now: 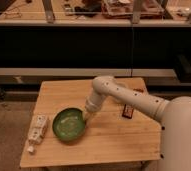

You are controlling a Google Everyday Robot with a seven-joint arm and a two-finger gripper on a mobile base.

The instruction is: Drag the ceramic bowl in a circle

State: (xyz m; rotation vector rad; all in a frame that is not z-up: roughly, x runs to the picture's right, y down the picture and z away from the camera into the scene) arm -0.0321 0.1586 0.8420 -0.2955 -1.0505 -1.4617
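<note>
The ceramic bowl [69, 124] is a wide shallow green glazed bowl with pale rings inside. It sits on the wooden table [114, 140], left of centre. My white arm reaches in from the right. My gripper [88, 117] is at the bowl's right rim, gripping it.
A whitish packet [37, 131] lies just left of the bowl near the table's left edge. A dark flat bar with a red end [129, 108] lies right of my arm. Dark shelving stands behind the table.
</note>
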